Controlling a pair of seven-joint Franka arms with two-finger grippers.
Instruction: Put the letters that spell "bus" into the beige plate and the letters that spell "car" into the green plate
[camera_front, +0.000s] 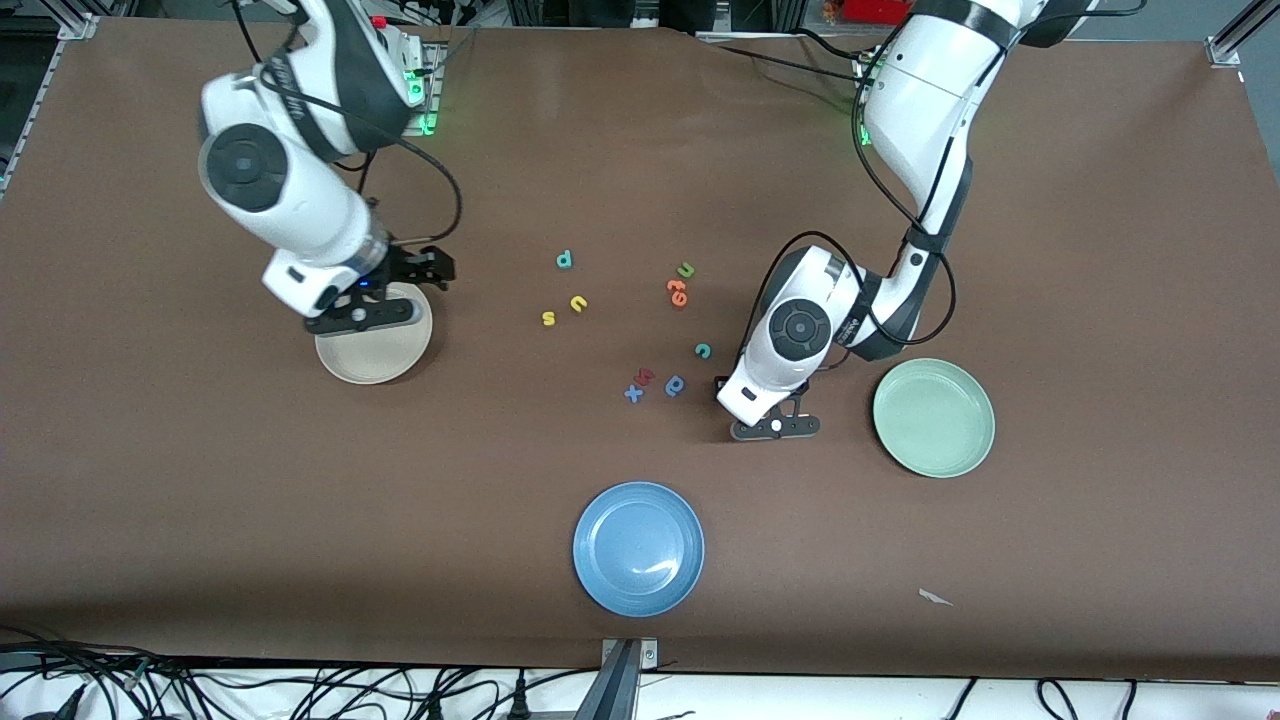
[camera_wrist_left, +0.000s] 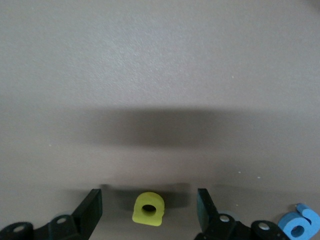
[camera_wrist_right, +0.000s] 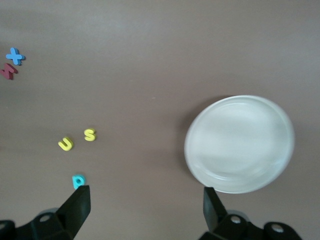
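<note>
Left pincer (camera_wrist_left: 147, 210): sitting low on the worktop (camera_front: 640, 160) beside the green plate, its fingers (camera_wrist_left: 90, 207) standing spread on either side of a yellow "a" (camera_wrist_left: 148, 209), not touching it in the left wrist view.
Yellow "a": lying flat on the worktop between those fingers; in the front view the arm is hiding it.
Blue rounded letter (camera_wrist_left: 300, 225): lying just beside the left pincer, not wanted for either word.
Right pincer (camera_front: 425, 270): hanging spread and empty over the rim of the beige plate (camera_front: 375, 355); that arm is moving.
"bus" letters: the teal "b" (camera_front: 564, 260), yellow "u" (camera_front: 578, 303) and yellow "s" (camera_front: 548, 318) are lying together mid-worktop, between the beige plate and the orange letter (camera_front: 677, 292).
"car" letters: the teal "c" (camera_front: 703, 350) is lying near the left arm; I cannot make out a teal "r" in these views.
Green plate (camera_front: 934, 417): sitting at the left arm's end of the worktop, nothing in it.
Handling: the letters are looking like light, soft foam, so a gentle squeeze should be enough; too hard and one may be buckling or popping out.
Where to grip: across the two flat outer sides of the "a", fingertips reaching right down to the worktop, since it is lying so thin.
Risk: a thin, light piece may be sliding ahead of one finger or sticking to a pad on release.
</note>
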